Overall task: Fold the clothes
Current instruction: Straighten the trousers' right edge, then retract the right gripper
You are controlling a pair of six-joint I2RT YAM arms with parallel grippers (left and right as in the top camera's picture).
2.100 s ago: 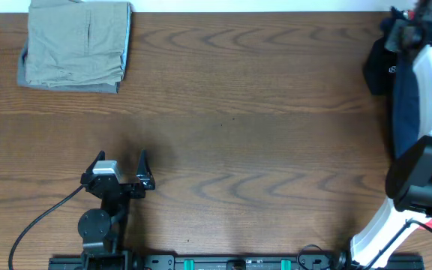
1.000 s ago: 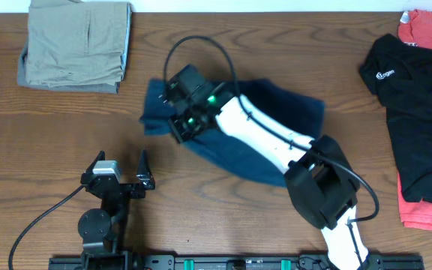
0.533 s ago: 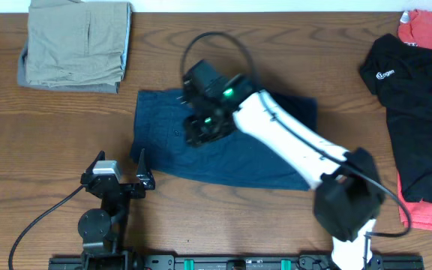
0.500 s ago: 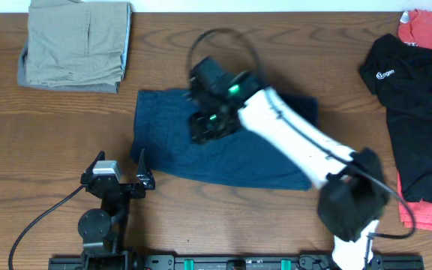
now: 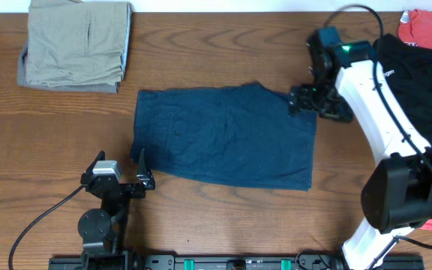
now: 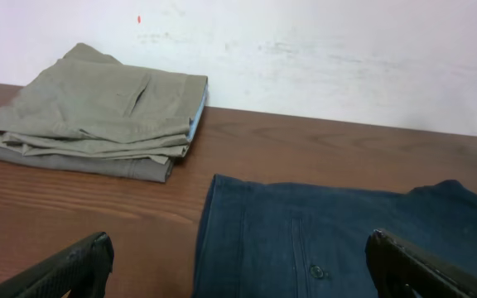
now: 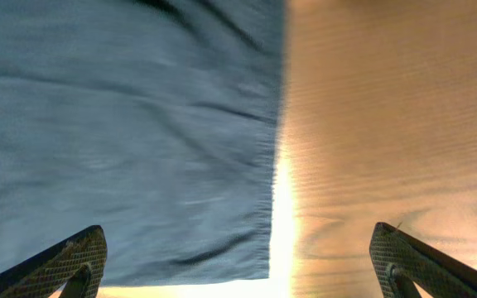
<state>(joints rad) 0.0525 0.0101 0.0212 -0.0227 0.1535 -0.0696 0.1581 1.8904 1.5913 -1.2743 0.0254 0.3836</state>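
Dark blue shorts lie spread flat in the middle of the table. They also fill the near ground of the left wrist view and the left half of the right wrist view. My right gripper hovers over the shorts' upper right corner. It is open, and only the cloth's edge and bare wood show between its fingers. My left gripper stands open by the shorts' lower left corner, holding nothing.
A folded khaki garment lies at the back left corner. A black shirt lies over a red one at the right edge. A white wall rises behind the table.
My right arm carried the blue shorts to the table's middle, laid them flat, opened, and swung right to their upper right corner. The left arm has not moved.
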